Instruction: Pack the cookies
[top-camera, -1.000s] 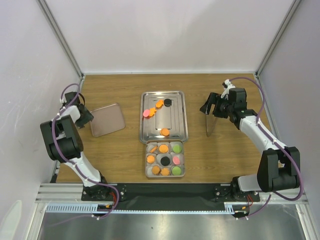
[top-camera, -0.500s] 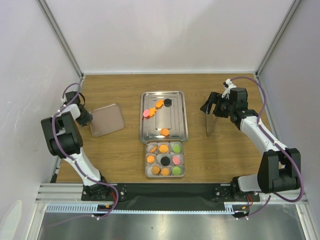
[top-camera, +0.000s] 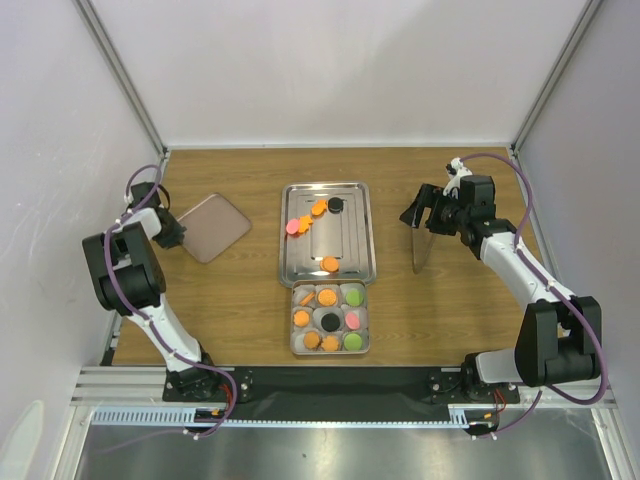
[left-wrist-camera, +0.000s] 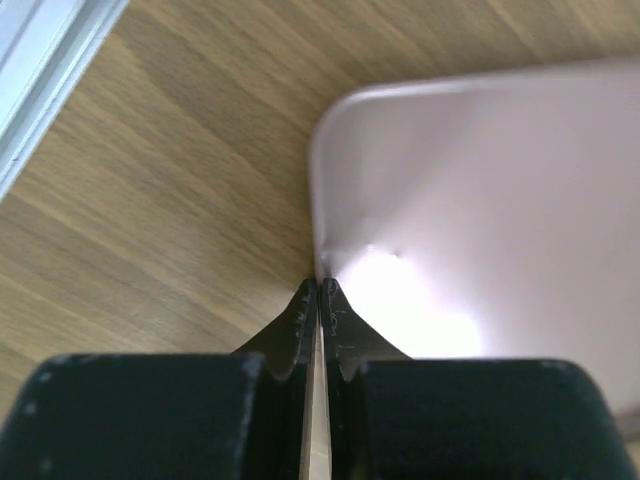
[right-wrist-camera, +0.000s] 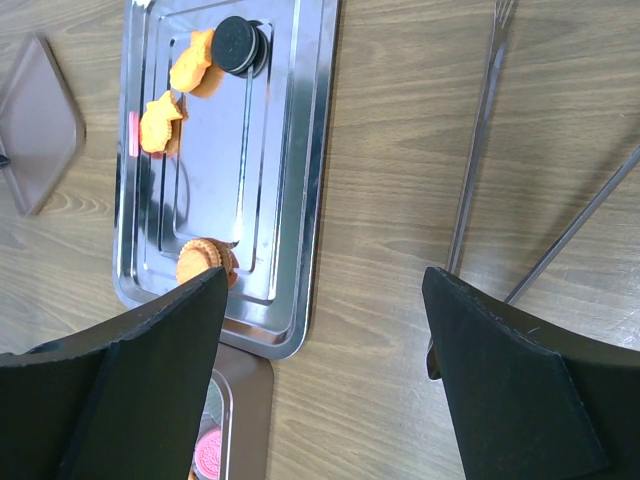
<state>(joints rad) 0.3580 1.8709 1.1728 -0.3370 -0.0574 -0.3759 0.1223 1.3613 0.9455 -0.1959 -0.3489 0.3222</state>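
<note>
The left tool (left-wrist-camera: 320, 290) has its fingers pressed almost together, with only a thin pale strip between them. It is pinching the rounded corner of the brown lid (left-wrist-camera: 480, 200). From above, that lid (top-camera: 213, 227) lies flat on the wooden table (top-camera: 240, 300) at the left, turned corner-on to the tool, well apart from everything else.

The right tool (right-wrist-camera: 322, 285) is spread wide and holds nothing. It hangs over the table to the right of the steel tray (right-wrist-camera: 300, 200). A pair of metal tongs (right-wrist-camera: 478, 150) lies on the wood under it, touching neither finger.

Five cookies sit loose on the steel tray. A black one (top-camera: 336, 204) and an orange one (top-camera: 318, 208) are near its far edge. Another orange one and a pink one (top-camera: 293, 226) are at its left side, and a single orange one (top-camera: 328, 264) is near the front edge.

Just in front of the tray stands a box (top-camera: 329, 352) of nine compartments lined with paper cups (top-camera: 340, 308). Each compartment holds a cookie: five orange, two green, one black in the middle and one pink.
</note>
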